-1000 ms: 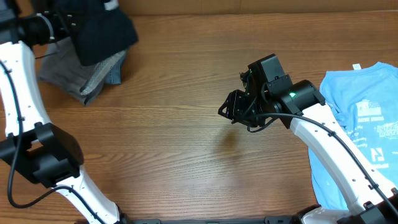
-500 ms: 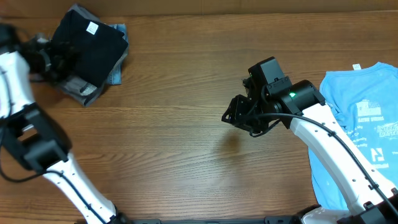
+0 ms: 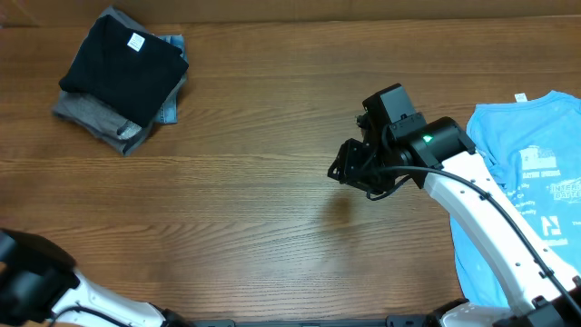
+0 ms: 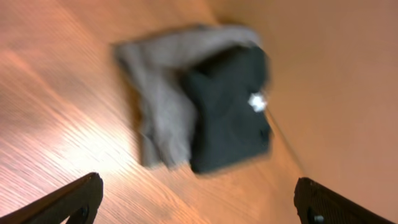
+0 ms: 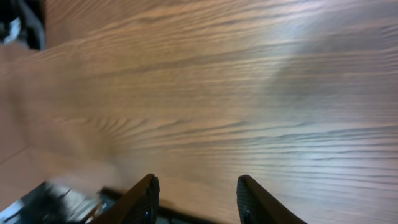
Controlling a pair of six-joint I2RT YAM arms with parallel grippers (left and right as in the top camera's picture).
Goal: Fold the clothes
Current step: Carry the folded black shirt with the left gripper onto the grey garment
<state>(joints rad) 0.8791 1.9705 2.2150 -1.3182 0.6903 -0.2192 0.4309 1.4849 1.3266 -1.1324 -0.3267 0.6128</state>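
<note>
A pile of folded clothes lies at the table's far left corner: a black garment (image 3: 123,68) with a white label on top of a grey one (image 3: 91,113) and a blue one (image 3: 169,102). The blurred left wrist view shows the same black garment (image 4: 230,112) and grey garment (image 4: 161,106) well ahead of my left gripper (image 4: 199,205), which is open wide and empty. A light blue printed T-shirt (image 3: 526,182) lies spread out at the right edge. My right gripper (image 3: 348,168) hovers over bare wood mid-table; in its wrist view the right gripper (image 5: 199,199) is open with nothing between the fingers.
The wooden table (image 3: 227,209) stretches between the pile and the T-shirt. Only the lower part of my left arm (image 3: 36,286) shows in the overhead view, at the bottom left corner. A wall runs behind the pile in the left wrist view.
My left gripper opened and let the black garment go onto the pile, then the arm drew back out of the overhead view. The right arm barely shifted.
</note>
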